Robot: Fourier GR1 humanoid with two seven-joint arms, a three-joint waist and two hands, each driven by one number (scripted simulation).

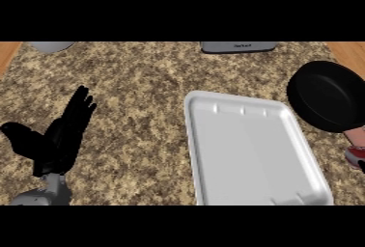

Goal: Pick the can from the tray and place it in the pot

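The white rectangular tray (249, 144) lies right of centre on the speckled counter, with nothing on it. The black pot (329, 96) sits past the tray's far right corner, partly cut by the right edge. Just below the pot, at the right edge, shows a red and pale piece of the can (354, 147); most of it is out of view. A black sliver beside it is my right hand (362, 166), almost wholly cut off. My left hand (61, 132) rests open at the left, fingers straight and pointing away, well apart from the tray.
A grey appliance (237, 47) stands at the counter's back edge, behind the tray. A grey rounded object (50, 46) sits at the back left. Wooden surfaces show past both far corners of the counter (135, 77).
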